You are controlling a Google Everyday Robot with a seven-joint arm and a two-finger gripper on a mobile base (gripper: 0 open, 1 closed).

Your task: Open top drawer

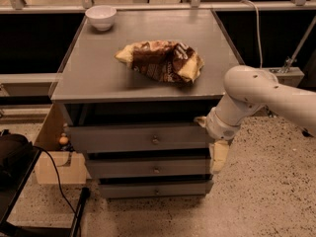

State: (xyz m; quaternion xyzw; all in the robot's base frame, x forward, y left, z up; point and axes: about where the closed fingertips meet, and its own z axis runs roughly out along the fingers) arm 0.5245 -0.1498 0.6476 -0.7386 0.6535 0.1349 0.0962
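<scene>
The top drawer (123, 138) is the widest grey front of three in the grey cabinet, just under the tabletop, with a small round metal knob (155, 140) at its centre. My gripper (217, 154) hangs at the cabinet's right front corner, beside the right end of the top and middle drawer fronts and well to the right of the knob. The white arm (256, 90) reaches in from the right. Two narrower drawer fronts (148, 168) lie below it.
A crumpled brown and yellow snack bag (163, 60) lies on the tabletop and a white bowl (101, 17) stands at its far left corner. A black cable (59, 181) and a cardboard box (54, 147) lie on the floor at the left. Speckled floor spreads to the right.
</scene>
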